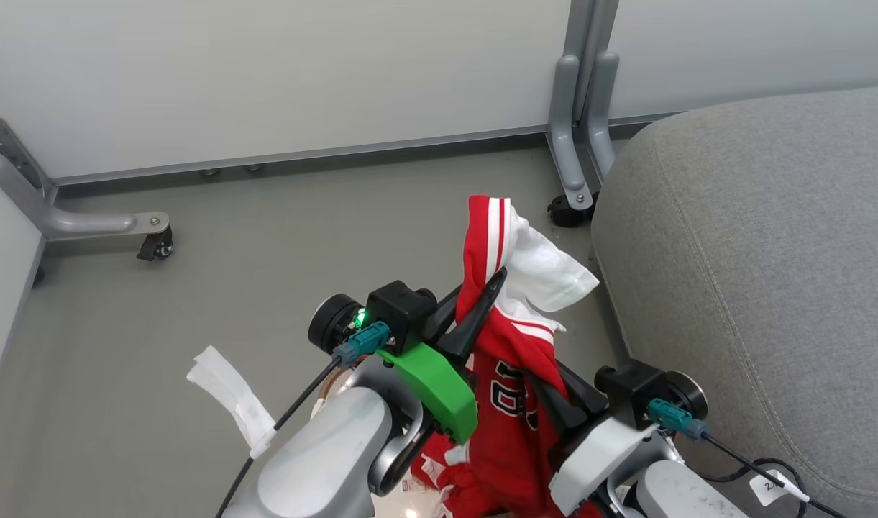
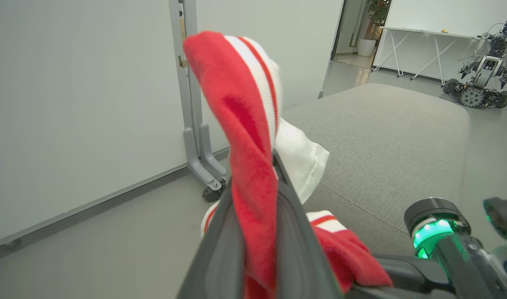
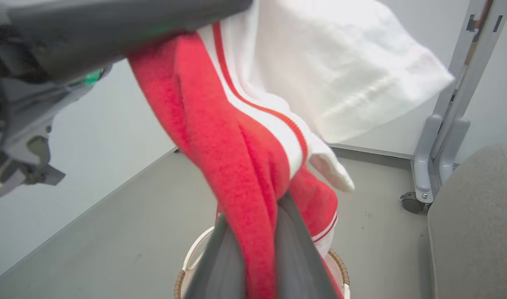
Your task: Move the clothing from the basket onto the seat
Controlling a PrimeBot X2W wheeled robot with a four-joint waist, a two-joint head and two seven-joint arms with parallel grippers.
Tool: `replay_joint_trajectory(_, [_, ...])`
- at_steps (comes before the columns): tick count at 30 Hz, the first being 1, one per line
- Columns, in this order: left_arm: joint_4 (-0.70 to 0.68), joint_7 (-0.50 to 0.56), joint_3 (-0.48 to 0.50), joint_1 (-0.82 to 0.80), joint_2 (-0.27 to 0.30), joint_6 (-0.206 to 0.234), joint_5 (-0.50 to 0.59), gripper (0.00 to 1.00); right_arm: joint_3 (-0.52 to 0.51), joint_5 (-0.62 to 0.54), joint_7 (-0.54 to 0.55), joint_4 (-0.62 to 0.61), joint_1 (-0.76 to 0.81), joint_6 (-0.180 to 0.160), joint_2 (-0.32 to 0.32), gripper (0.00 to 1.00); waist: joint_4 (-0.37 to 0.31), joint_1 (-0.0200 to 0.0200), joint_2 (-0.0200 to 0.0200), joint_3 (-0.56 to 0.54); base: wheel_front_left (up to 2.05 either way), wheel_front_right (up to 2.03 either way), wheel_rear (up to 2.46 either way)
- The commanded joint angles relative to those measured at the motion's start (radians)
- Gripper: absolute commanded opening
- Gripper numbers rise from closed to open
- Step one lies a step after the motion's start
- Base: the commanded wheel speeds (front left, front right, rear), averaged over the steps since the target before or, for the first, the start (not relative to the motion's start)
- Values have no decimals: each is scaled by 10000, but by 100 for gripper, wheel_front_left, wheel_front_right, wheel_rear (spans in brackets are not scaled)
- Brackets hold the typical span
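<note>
Clothing (image 1: 510, 410): was clamped by left gripper (image 1: 490, 289) and right gripper (image 1: 538, 383) above basket (image 3: 339, 265), and was judged best carried right, kept high, until laid on seat (image 1: 755, 252).

Grey floor (image 1: 280, 237), smooth, bare in the middle. Standing on it: seat (image 1: 769, 252) at right; caster foot (image 1: 153, 243) of a partition far left; second caster foot (image 1: 569, 207) just beside the seat's corner; basket (image 3: 341, 268) near the seat, not touching.

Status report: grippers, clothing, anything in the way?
Left gripper, right gripper both shut on red white-striped garment, held above cream perforated basket. Grey fabric seat alongside, not reached. Path looks clear.
</note>
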Motion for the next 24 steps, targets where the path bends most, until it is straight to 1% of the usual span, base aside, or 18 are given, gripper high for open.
replay_joint_trajectory(1, [65, -94, 18, -24, 46, -23, 37, 0, -62, 106, -30, -57, 111, 1, -21, 0, -43, 0, 0, 22, 0, 0, 0])
replay_joint_trajectory(3, [183, -110, -17, -46, 45, -31, 53, 0, -173, 156, -30, -45, 132, 1, -2, 0, -78, 0, 0, 45, 0, 0, 0])
replay_joint_trajectory(4, [204, -119, -27, -52, 41, -31, 52, 34, -221, 189, -30, -45, 134, 1, 10, 0, -88, 0, 0, 53, 0, 0, 0])
replay_joint_trajectory(5, [217, -159, -47, -74, 55, 11, 112, 100, -266, 202, -30, -38, 139, 1, 17, 0, -97, 0, 0, 60, 0, 0, 0])
replay_joint_trajectory(9, [235, -266, -86, -38, 199, 198, 287, 100, -351, 126, -30, 4, 179, 1, -28, 0, -97, 0, 0, 63, 0, 0, 0])
replay_joint_trajectory(14, [162, -351, -42, 148, 336, 303, 291, 100, -415, 71, -30, 56, 209, 1, -60, 0, -74, 0, 0, 72, 0, 0, 0])
replay_joint_trajectory(24, [17, -538, 124, 351, 794, 847, 531, 100, -893, 15, -30, -78, 268, 1, -44, 0, -108, 0, 0, 177, 0, 0, 0])
